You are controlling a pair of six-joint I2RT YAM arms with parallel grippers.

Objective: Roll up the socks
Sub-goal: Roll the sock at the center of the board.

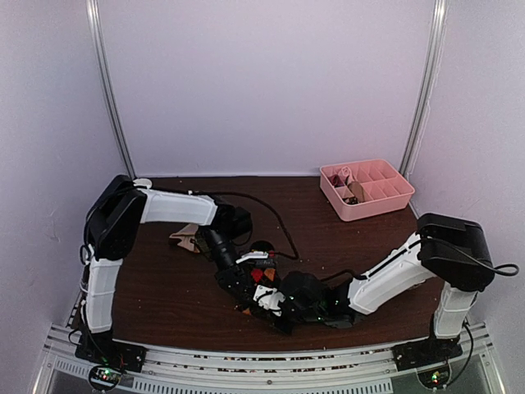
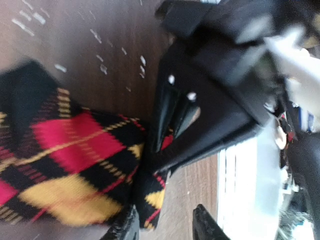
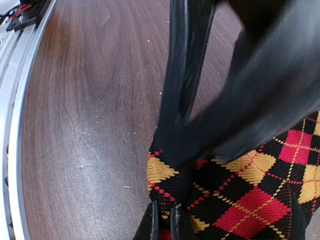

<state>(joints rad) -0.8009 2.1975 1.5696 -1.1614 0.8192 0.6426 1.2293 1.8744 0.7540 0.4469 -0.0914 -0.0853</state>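
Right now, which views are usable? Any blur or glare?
Left wrist: motion-blurred throughout, argyle sock smeared, white blowout at lower right. Right wrist: sock pattern and table grain sharp, soft sheen on the wood, blurred dark hardware across the top. Top external: steady, evenly lit, sock mostly covered.

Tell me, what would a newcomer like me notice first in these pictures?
The bright argyle sock, black with red and yellow diamonds, lies at the near middle of the dark wooden table, right where the two robot hands meet. The right gripper pinches its edge, while the left gripper stands open at the sock's edge. A pink divided tray sits at the far right corner.
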